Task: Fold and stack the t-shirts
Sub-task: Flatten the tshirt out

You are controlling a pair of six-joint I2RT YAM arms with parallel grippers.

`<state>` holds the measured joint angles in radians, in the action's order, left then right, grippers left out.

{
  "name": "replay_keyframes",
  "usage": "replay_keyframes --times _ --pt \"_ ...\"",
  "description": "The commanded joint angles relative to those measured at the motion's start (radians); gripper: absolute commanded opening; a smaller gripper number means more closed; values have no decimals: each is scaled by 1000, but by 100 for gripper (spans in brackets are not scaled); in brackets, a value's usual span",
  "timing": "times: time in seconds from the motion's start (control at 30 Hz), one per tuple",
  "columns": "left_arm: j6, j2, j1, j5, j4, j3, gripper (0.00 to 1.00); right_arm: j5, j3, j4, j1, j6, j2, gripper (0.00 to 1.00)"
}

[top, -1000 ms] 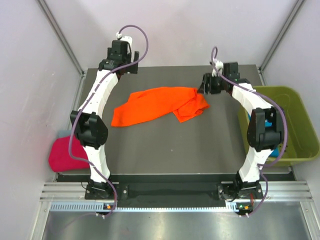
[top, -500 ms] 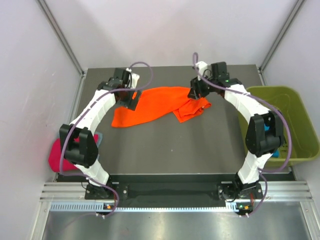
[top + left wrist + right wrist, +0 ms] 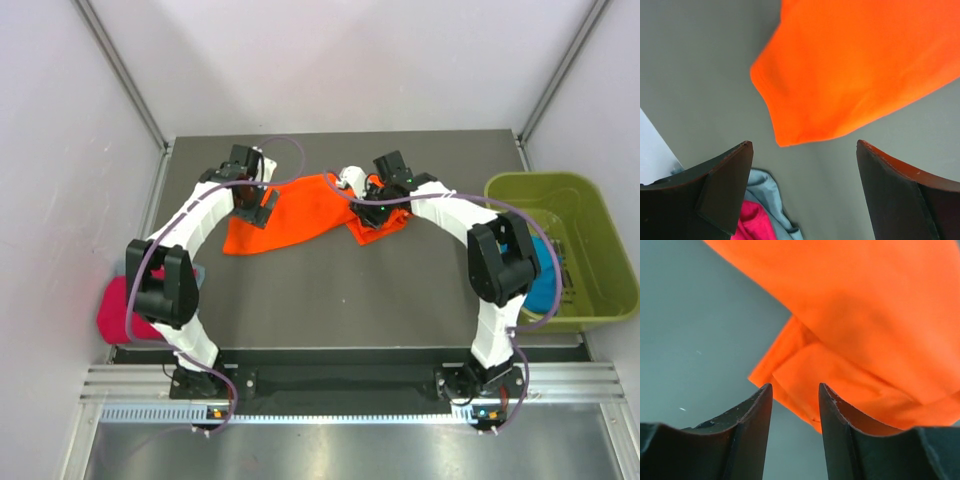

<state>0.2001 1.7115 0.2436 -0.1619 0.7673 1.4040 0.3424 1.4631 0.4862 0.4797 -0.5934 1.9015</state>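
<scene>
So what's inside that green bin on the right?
Some bunched teal-blue cloth lies in the green bin. The right arm covers its near-left part, so anything there is hidden.

The top camera looks down from high at the six o'clock edge, taking in the whole table (image 3: pixel 330 290); both wrist cameras hover close, sharing the orange t-shirt (image 3: pixel 300 215) toward twelve.

Soft cloth on a matt table
The orange t-shirt (image 3: pixel 300 212) is smooth, matt cloth with soft folds. The table (image 3: pixel 400 290) has a dark grey, matt, even surface. The bin (image 3: pixel 545 181) looks like slightly glossy olive-green plastic. The fingers (image 3: pixel 725 185) of the left gripper (image 3: pixel 803 144) are dark, hard and matt.
</scene>
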Motion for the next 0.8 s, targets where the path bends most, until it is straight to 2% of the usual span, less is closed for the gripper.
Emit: replay_keyframes --times 0.0,0.63,0.7,0.77 --pt "1 8 -9 -14 -46 72 89 -82 -13 5 -1 -83 4 42" --pt "-22 48 -17 -25 -51 144 89 -129 -15 48 3 -120 68 44" --pt "-27 48 -18 -25 -51 147 89 -166 -21 16 8 -112 83 43" --pt "-28 50 -18 -25 -51 150 89 -186 -23 -4 8 -105 94 38"
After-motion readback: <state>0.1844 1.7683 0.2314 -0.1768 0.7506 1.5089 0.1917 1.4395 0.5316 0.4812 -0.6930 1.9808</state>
